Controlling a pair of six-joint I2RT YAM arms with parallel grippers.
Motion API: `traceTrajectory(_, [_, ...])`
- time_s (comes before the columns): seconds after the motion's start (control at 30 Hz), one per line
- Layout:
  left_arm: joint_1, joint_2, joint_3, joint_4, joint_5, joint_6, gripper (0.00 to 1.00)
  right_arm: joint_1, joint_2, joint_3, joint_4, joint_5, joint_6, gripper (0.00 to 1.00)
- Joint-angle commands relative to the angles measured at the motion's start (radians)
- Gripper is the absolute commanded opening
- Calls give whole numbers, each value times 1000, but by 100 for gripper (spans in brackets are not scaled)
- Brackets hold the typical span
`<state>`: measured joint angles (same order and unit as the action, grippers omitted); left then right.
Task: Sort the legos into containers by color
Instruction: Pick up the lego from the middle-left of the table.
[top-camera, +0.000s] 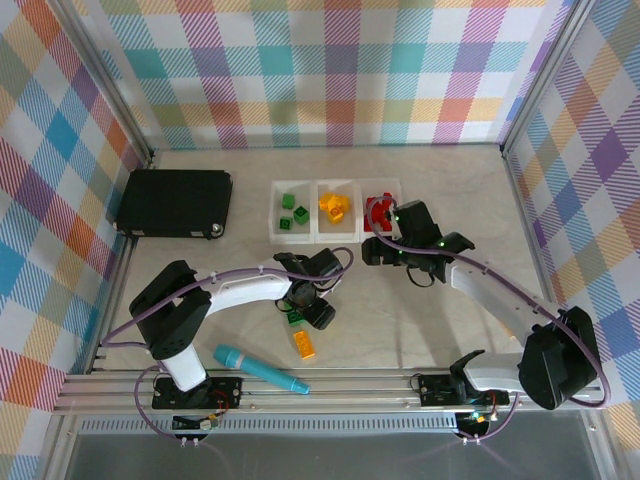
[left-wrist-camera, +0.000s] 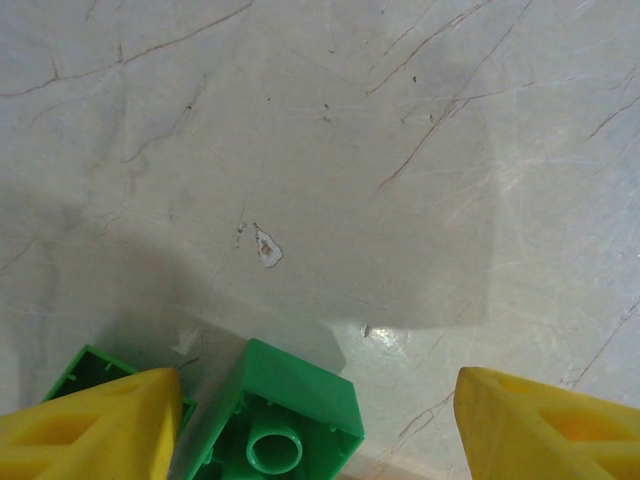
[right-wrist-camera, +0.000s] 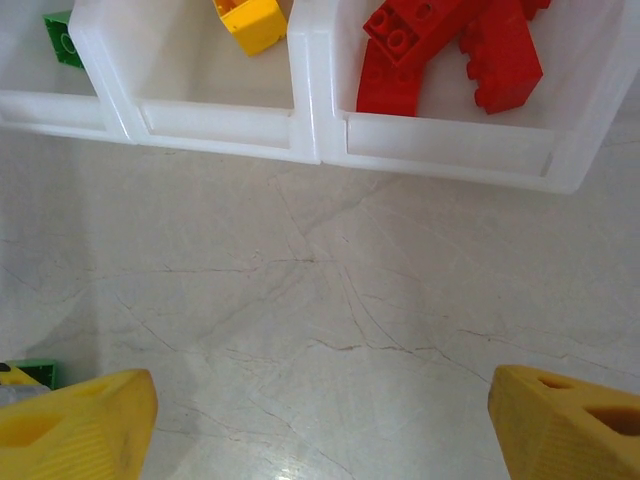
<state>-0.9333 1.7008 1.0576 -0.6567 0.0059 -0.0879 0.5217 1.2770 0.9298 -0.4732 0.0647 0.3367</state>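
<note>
Three joined trays (right-wrist-camera: 320, 140) sit just ahead of the right gripper (right-wrist-camera: 322, 400), which is wide open and empty. The left gripper (left-wrist-camera: 315, 390) is open too, gripping nothing; between its jaws a green brick (left-wrist-camera: 285, 395) lies hollow side up, its long axis unclear.

Three clear square trays (top-camera: 337, 236), joined in a row, sit just above the middle of the top view. The left tray holds green bricks (top-camera: 293, 210), the middle one yellow-orange bricks (top-camera: 334, 207) and the right one red bricks (top-camera: 378, 210). Below centre, outside the trays, a loose green brick (top-camera: 296, 318) lies near an orange brick (top-camera: 304, 345). At the bottom edge of the left wrist view, an upturned green brick (left-wrist-camera: 285, 425) lies hollow side up, with a second green brick (left-wrist-camera: 85, 368) just left of it.
</note>
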Motion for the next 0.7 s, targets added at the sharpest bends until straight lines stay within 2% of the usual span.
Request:
traceTrajectory(0.0, [-6, 19, 12, -40, -31, 30, 71, -6, -21, -13, -9, 11, 16, 86])
traceTrajectory(0.5, [-19, 89, 35, -84, -156, 38, 55, -7, -20, -20, -16, 22, 19, 87])
traceTrajectory(0.67, [-22, 112, 39, -87, -192, 35, 47, -6, -18, -25, -15, 23, 25, 87])
